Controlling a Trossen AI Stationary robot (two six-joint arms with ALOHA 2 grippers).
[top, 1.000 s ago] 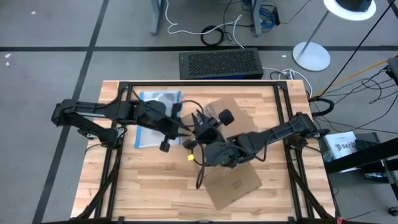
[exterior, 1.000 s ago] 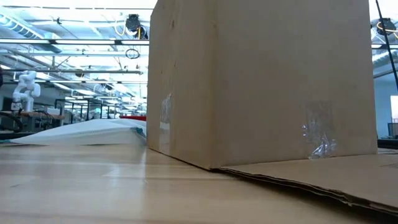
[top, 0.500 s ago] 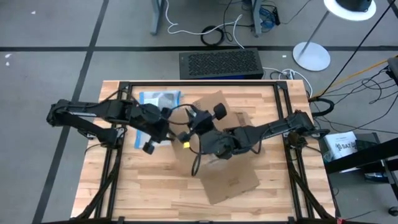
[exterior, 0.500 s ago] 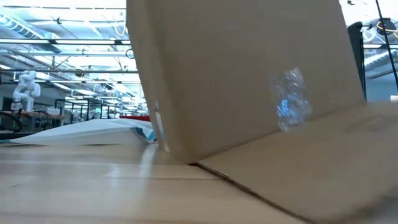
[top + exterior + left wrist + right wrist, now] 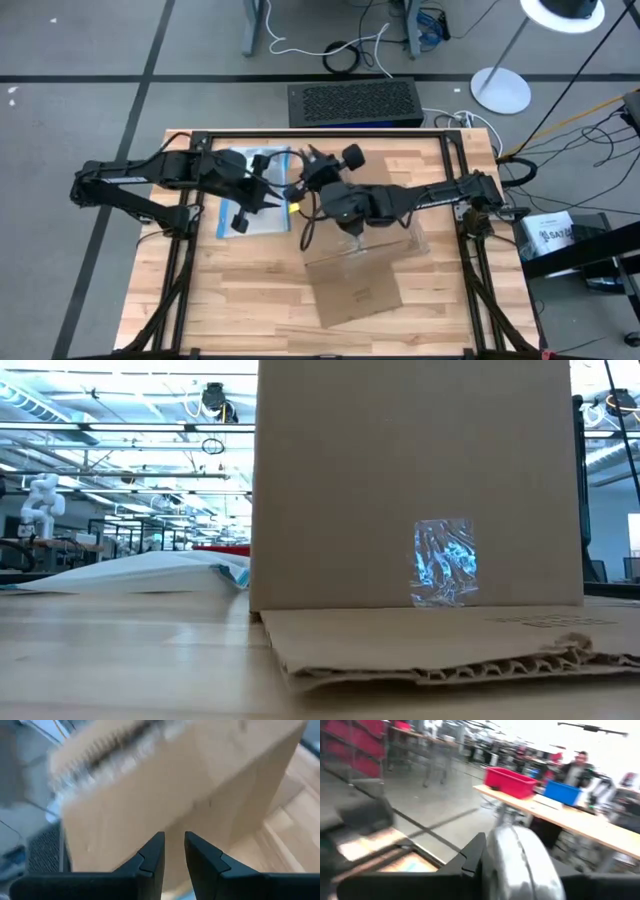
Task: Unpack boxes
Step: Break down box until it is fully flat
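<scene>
1. Swinging the box (image 5: 415, 480) round is what just happened. A second ago the low camera was looking at one of its corners. Now it's staring flat at one side, with the tape patch (image 5: 443, 563) low on that side.
2. The box stands upright in the middle of the surface (image 5: 120, 660), a bit toward my right arm's side. One flap (image 5: 430, 640) is folded out flat on the wood toward the near edge, torn edge showing.
3. Both my arms have drifted toward the far edge over that same second, and from above they're now apart, the left pincer over the pouch left of the box.
4. My left pincer (image 5: 172, 840) is narrow, fingers nearly together with nothing between them. It's pointed at a cardboard side just ahead, and I can't say it's touching.
5. My right pincer (image 5: 495, 857) looks clamped on something shiny and silvery (image 5: 520, 855) sitting right at my fingers. I honestly can't tell what it is. Its camera is aimed out into the room, where a person is standing by some benches.
6. The flat pouch with the blue edge (image 5: 150, 570) lies beside the box under my left arm, already out.
7. My read is that the turn put the open flap side where I can work it. If that shiny thing came from inside, the unpacking is underway, not finished.
</scene>
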